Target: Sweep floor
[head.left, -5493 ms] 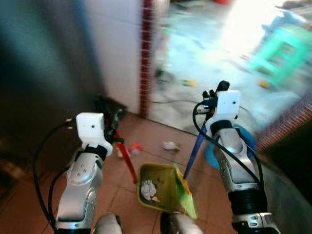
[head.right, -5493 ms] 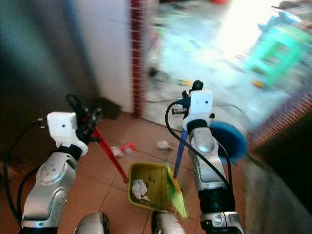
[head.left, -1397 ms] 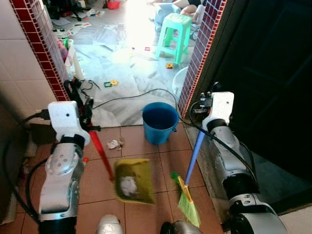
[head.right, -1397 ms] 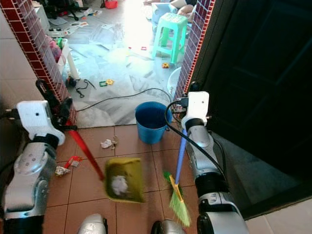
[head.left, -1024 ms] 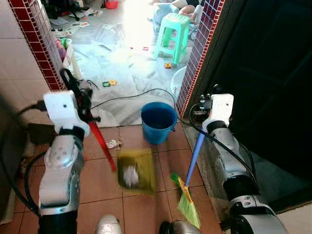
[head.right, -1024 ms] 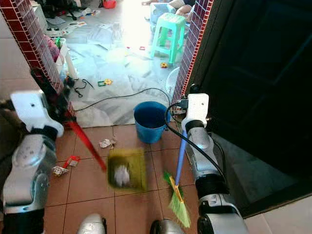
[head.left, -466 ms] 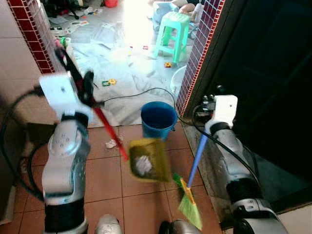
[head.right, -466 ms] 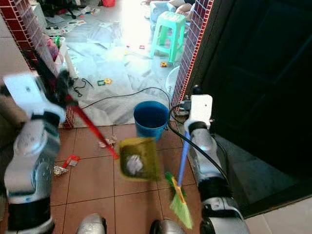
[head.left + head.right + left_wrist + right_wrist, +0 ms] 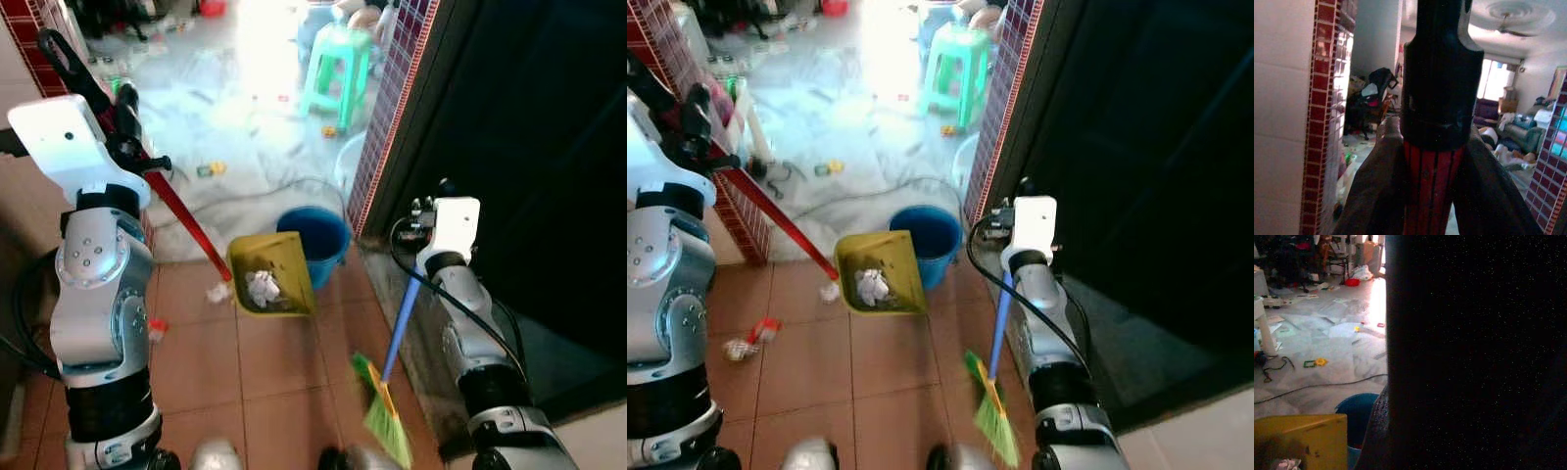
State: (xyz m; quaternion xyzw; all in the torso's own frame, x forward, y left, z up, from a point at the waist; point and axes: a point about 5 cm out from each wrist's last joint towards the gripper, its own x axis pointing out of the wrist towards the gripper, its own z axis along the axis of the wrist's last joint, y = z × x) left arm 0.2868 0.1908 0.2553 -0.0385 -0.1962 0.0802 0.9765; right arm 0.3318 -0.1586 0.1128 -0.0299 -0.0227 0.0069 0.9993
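My left gripper (image 9: 110,117) is raised high at the left and shut on the red handle (image 9: 181,211) of a yellow dustpan (image 9: 269,274). The pan hangs tilted in the air with crumpled paper (image 9: 262,289) in it, its far edge against the near rim of a blue bucket (image 9: 323,235). In the left wrist view the black-capped handle (image 9: 1437,98) sits between my fingers (image 9: 1376,186). At the right, my right gripper (image 9: 428,206) is shut on the broom's blue handle (image 9: 400,323); the green bristles (image 9: 382,416) hang just above the tiles.
Paper litter (image 9: 217,292) and a red scrap (image 9: 155,328) lie on the terracotta tiles. A red-tiled pillar (image 9: 735,211) stands at the left, a dark door (image 9: 529,147) at the right. Beyond the doorway are a green stool (image 9: 338,64), a black cable and small toys.
My left arm has swung the dustpan up and forward from near the floor to the bucket's rim. The right arm and broom have moved sideways at almost the same height.
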